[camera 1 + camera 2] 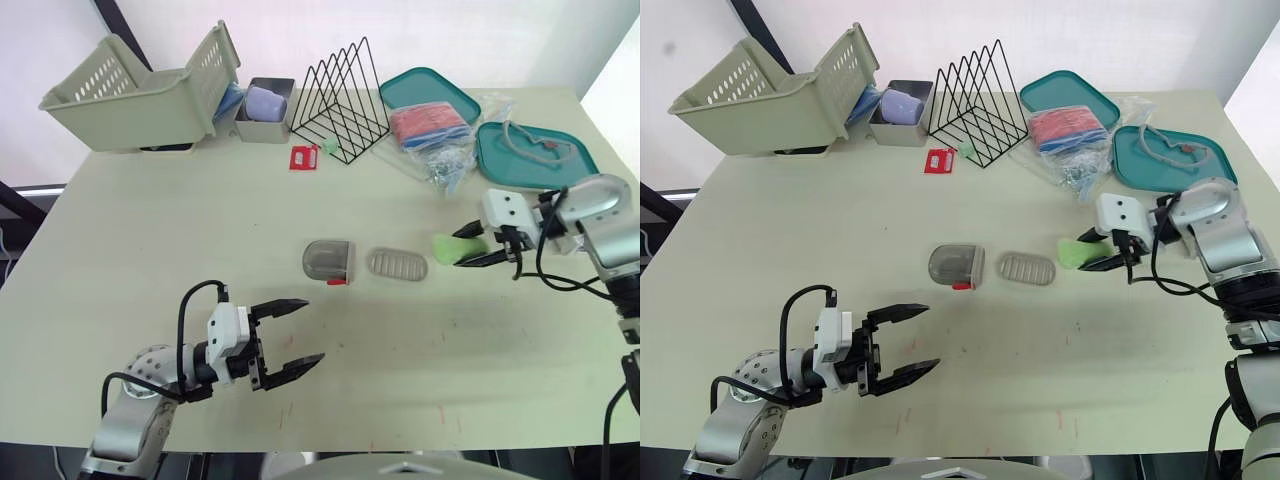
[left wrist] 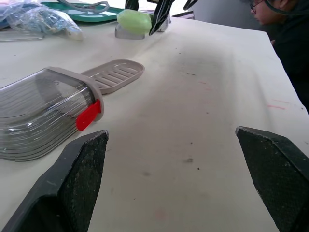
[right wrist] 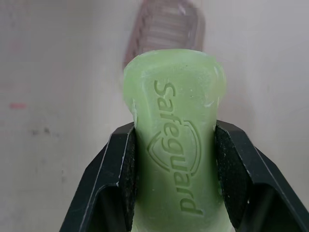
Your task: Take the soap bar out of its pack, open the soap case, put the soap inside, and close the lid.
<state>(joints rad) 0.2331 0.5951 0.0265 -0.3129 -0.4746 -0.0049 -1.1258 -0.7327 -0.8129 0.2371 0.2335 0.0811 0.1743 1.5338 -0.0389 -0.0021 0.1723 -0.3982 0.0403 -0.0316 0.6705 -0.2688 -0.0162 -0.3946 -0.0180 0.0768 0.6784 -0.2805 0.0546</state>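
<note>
My right gripper (image 1: 474, 246) is shut on a pale green soap bar (image 3: 175, 130), stamped Safeguard, low over the table at the right. Just to its left lies the grey ribbed soap tray (image 1: 397, 264), and further left the smoky clear lid (image 1: 327, 260) with a red clasp, lying apart from the tray. The left wrist view looks across the lid (image 2: 41, 113) and tray (image 2: 114, 75) toward the soap (image 2: 134, 21). Near the table's front left, my left gripper (image 1: 293, 336) is open with nothing between its fingers.
At the back stand a beige basket (image 1: 140, 95), a grey box (image 1: 265, 110) and a black wire rack (image 1: 342, 100). Two teal trays (image 1: 535, 155) and a plastic bag (image 1: 432, 128) with red cloth sit at the back right. A small red item (image 1: 303, 158) lies near the rack.
</note>
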